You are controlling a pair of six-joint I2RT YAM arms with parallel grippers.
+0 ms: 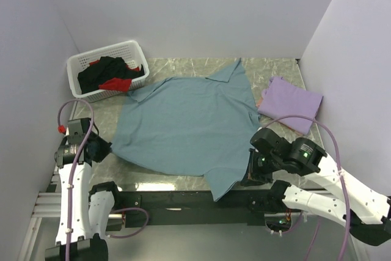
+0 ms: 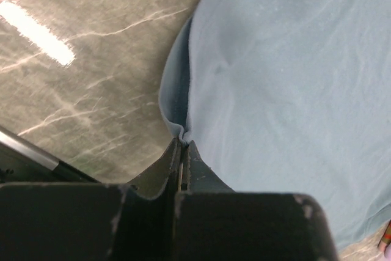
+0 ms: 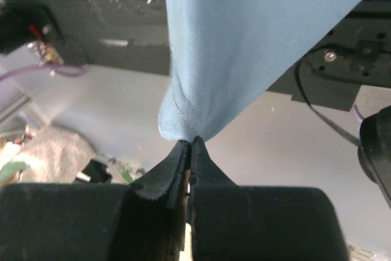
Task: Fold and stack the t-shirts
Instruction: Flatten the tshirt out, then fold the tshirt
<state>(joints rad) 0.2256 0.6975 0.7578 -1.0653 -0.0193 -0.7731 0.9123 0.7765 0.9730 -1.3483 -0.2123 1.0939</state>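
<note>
A large teal-blue t-shirt point(image 1: 189, 123) lies spread flat across the marble table point(image 1: 275, 68). My left gripper point(image 1: 109, 149) is shut on the shirt's left edge; in the left wrist view its tips point(image 2: 183, 143) pinch a small fold of the teal cloth point(image 2: 281, 90) well above the tabletop. My right gripper point(image 1: 250, 172) is shut on the shirt's near right corner, which hangs past the table's front edge; the right wrist view shows the hemmed cloth point(image 3: 244, 41) pinched at the tips point(image 3: 192, 142). A folded lavender t-shirt point(image 1: 290, 103) lies at the right.
A white slotted basket point(image 1: 104, 50) at the back left holds a black t-shirt point(image 1: 107, 70) and a red one point(image 1: 116, 84). Walls close in the left, back and right. The black rail point(image 1: 183, 200) runs along the table's near edge.
</note>
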